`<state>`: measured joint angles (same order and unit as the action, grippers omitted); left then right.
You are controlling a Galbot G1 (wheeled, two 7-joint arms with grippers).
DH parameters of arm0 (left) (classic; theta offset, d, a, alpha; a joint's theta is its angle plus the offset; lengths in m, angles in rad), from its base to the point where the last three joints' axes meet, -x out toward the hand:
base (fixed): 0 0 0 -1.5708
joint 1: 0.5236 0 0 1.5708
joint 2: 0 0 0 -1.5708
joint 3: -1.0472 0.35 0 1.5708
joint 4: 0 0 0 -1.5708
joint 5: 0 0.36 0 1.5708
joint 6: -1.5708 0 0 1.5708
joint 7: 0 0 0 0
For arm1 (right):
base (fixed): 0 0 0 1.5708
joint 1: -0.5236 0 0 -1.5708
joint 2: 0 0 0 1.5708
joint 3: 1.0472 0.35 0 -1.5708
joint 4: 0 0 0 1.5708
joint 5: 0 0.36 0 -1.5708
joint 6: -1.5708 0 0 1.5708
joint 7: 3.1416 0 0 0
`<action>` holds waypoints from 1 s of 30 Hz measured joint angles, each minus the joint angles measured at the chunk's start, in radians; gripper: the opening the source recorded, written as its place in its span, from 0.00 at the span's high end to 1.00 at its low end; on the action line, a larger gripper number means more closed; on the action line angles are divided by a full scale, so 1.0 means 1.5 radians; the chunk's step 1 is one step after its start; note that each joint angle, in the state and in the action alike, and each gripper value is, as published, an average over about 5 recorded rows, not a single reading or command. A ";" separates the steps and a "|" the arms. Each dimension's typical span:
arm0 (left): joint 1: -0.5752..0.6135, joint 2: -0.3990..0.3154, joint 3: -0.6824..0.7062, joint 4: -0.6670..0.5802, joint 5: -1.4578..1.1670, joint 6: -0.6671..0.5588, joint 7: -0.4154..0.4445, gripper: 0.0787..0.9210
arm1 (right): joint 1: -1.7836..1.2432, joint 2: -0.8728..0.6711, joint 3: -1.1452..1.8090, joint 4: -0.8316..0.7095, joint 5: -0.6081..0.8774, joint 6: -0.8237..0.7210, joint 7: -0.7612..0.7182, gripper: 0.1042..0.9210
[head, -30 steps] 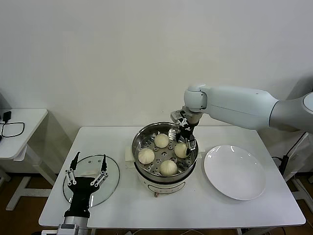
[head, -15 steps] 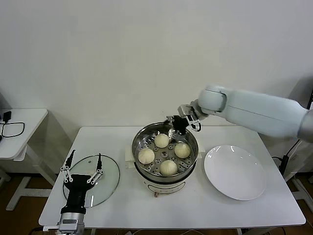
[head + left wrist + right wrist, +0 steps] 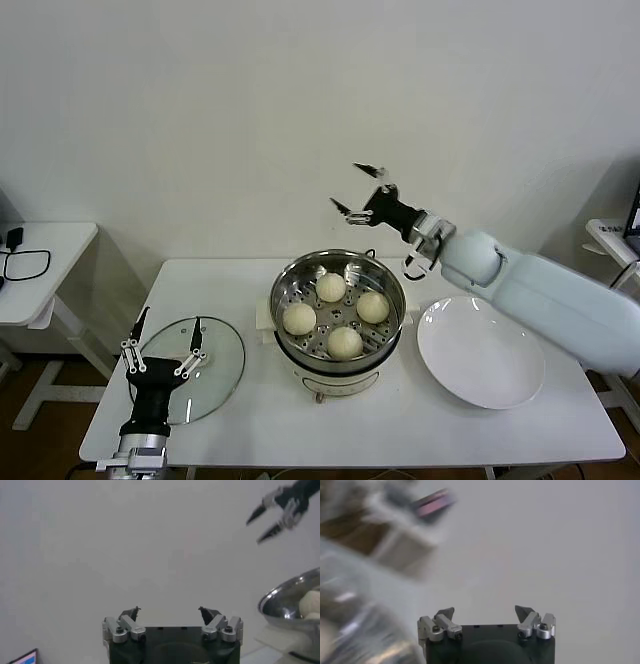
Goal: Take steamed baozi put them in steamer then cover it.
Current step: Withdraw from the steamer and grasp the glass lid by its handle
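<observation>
Black fingers of both grippers spread wide, holding nothing.

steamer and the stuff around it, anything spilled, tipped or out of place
Nothing stands out. The steamer stands level with four baozi spaced on its tray. The cover lies flat on the table beside it, under the open left hand. The right hand is open, raised behind the steamer.

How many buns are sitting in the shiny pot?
4. All steamed baozi lie on the steamer tray: one at the back, one right, one left, one front. None seems hidden.
</observation>
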<state>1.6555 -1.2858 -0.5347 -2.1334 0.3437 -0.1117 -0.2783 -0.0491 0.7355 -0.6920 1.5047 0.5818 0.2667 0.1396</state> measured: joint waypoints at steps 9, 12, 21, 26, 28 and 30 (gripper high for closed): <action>0.002 0.014 -0.024 0.054 0.097 -0.021 -0.011 0.12 | -0.298 0.055 0.319 0.005 -0.053 0.045 0.084 0.12; 0.006 0.020 -0.035 0.079 0.145 -0.028 -0.014 0.12 | -0.379 0.084 0.405 0.003 -0.067 0.055 0.091 0.12; 0.006 0.028 -0.067 0.173 0.329 -0.044 -0.039 0.12 | -0.560 0.157 0.600 0.008 -0.087 0.073 0.089 0.12; -0.009 0.020 -0.070 0.230 0.433 -0.047 -0.065 0.12 | -0.631 0.187 0.670 0.011 -0.094 0.080 0.080 0.12; -0.016 0.017 -0.069 0.252 0.468 -0.046 -0.075 0.12 | -0.653 0.197 0.691 0.011 -0.096 0.083 0.077 0.12; -0.024 0.014 -0.068 0.272 0.498 -0.043 -0.084 0.12 | -0.673 0.207 0.709 0.010 -0.100 0.085 0.073 0.12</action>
<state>1.6190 -1.2653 -0.6364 -1.7257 1.0908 -0.1765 -0.4037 -1.0589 1.0461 0.3721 1.5198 0.4325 0.3944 0.2488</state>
